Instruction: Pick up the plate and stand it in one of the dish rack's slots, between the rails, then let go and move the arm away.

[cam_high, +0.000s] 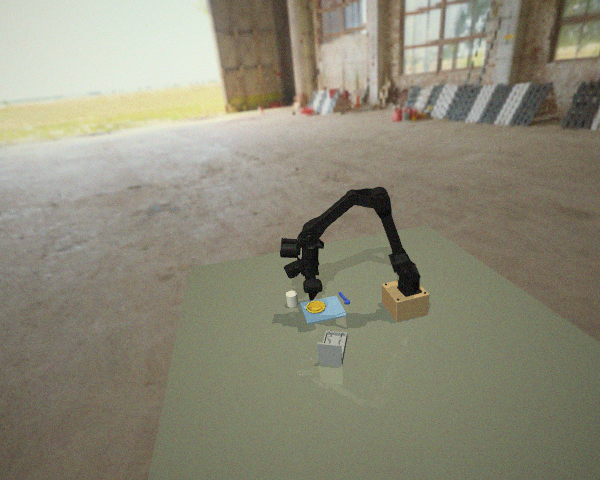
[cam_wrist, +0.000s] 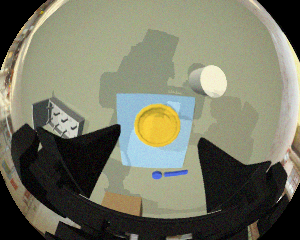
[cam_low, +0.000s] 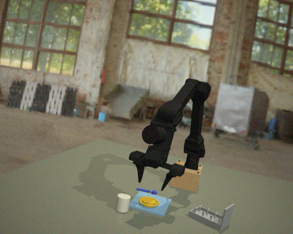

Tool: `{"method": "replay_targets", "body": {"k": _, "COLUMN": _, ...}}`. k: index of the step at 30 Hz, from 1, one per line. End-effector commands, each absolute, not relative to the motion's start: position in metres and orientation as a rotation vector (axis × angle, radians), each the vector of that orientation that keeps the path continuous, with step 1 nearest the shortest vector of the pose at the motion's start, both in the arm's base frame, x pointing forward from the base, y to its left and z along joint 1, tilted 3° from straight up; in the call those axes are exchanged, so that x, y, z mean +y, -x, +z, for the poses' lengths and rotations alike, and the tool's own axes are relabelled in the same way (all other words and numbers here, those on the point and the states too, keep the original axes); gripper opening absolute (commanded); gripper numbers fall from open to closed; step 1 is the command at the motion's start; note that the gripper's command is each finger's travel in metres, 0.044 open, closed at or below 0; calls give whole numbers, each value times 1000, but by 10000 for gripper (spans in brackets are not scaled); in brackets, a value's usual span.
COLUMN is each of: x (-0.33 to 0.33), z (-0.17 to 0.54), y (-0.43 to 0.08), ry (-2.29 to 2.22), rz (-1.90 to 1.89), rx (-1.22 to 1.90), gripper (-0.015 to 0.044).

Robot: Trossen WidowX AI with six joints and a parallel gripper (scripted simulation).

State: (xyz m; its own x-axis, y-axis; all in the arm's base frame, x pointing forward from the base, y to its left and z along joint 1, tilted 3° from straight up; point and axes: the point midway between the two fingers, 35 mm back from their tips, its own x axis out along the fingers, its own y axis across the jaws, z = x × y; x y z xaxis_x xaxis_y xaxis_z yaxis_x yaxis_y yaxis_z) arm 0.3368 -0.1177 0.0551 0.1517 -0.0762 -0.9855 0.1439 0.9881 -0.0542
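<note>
1. the yellow plate (cam_low: 148,201) lies flat on a light blue mat (cam_low: 160,210).
2. the gripper (cam_low: 152,180) hangs above it, jaws wide open and holding nothing.
3. a white cup (cam_low: 122,202) stands beside the mat, a blue pen (cam_low: 146,190) behind it.
4. the grey dish rack (cam_low: 211,216) stands apart.

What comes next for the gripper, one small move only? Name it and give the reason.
Probably lower straight down toward the yellow plate. The gripper hangs open and empty above it, fingers pointing down, and the wrist view shows the plate lying flat on the blue mat between them, with the dish rack unfilled.
</note>
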Motion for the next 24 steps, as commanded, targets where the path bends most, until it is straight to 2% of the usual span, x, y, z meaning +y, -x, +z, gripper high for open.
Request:
{"method": "replay_targets", "body": {"k": 1, "x": -121, "z": 37, "y": -322, "ry": -62, "rz": -76, "rx": 1492, "gripper": 400}}
{"method": "replay_targets", "body": {"k": 24, "x": -121, "z": 10, "y": -325, "ry": -65, "rz": -73, "rx": 1496, "gripper": 400}}
